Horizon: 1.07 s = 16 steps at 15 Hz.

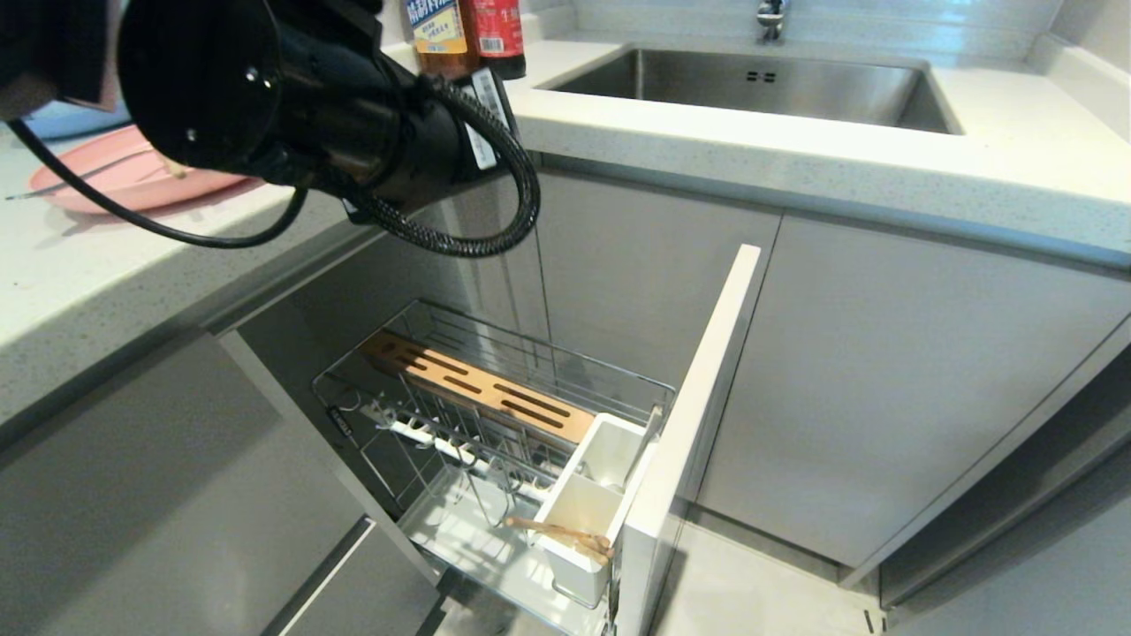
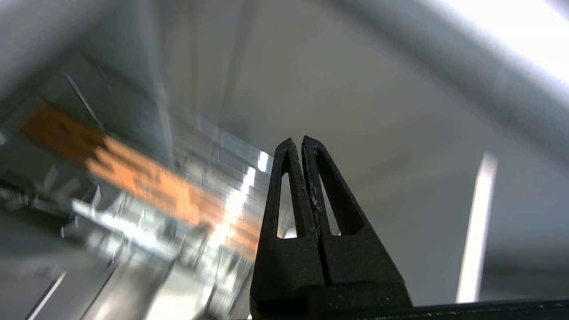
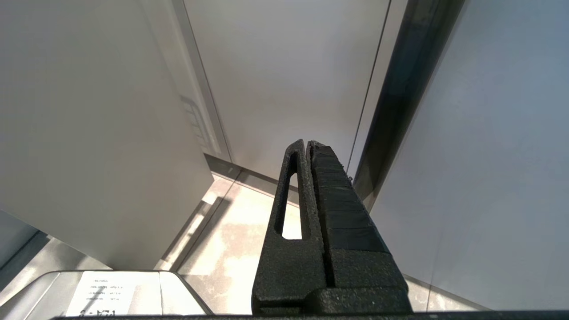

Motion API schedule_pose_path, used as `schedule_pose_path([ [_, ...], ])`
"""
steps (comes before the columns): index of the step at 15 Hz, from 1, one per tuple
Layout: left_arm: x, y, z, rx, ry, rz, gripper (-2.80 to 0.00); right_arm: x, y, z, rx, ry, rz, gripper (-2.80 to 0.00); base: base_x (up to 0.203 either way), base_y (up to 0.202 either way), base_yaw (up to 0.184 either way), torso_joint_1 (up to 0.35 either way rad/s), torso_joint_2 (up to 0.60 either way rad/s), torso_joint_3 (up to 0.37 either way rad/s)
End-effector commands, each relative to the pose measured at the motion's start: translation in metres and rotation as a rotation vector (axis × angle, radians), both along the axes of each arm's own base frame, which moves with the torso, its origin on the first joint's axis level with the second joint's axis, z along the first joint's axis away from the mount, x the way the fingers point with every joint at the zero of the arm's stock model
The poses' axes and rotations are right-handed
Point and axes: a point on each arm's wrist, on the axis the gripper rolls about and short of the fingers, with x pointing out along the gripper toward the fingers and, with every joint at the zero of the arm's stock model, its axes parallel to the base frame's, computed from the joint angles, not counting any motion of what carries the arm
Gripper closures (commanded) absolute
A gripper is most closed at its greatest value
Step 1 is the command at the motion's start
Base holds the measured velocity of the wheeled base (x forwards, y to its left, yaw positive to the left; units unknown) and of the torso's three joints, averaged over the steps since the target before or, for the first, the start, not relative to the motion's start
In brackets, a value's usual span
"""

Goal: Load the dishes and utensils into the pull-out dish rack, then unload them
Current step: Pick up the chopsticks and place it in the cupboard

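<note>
The pull-out dish rack [image 1: 495, 415] stands drawn out below the counter, with its wooden strip [image 1: 482, 389] and pale front panel [image 1: 698, 415]. The wooden chopsticks [image 1: 565, 534] lie slanted in its nearest white utensil cup [image 1: 583, 521]. A pink plate [image 1: 124, 181] sits on the counter at the far left, with a thin silver fork [image 1: 79, 175] lying across it. My left arm [image 1: 292, 97] hangs above the counter edge and hides its fingers in the head view. In the left wrist view, my left gripper [image 2: 302, 140] is shut and empty, pointing toward the blurred rack [image 2: 146, 186]. My right gripper [image 3: 306, 143] is shut, empty, parked low by the cabinet fronts.
A steel sink [image 1: 751, 84] is set in the counter at the back right. Two bottles [image 1: 464, 35] stand beside it. A blue dish edge [image 1: 71, 119] shows behind the pink plate. Grey cabinet fronts [image 1: 884, 371] flank the rack, and pale floor [image 1: 760, 592] lies beyond it.
</note>
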Motion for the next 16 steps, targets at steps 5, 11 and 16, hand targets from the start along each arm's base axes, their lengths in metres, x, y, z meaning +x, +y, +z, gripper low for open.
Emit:
schedule_pose_path([
  [5,-0.012,0.077,0.058,-0.21,-0.248,0.233,0.0,0.0,0.0,0.0,0.0,0.002,0.001,0.0,0.0,0.0,0.0,0.0,0.0,0.0],
  [11,-0.025,0.15,0.082,-0.183,-0.365,0.392,0.0,0.0,0.0,0.0,0.0,0.001,0.0,0.0,0.0,0.0,0.0,0.0,0.0,0.0],
  [16,-0.02,0.178,0.082,-0.097,-0.35,0.488,0.0,0.0,0.0,0.0,0.0,0.0,0.001,0.0,0.0,0.0,0.0,0.0,0.0,0.0],
])
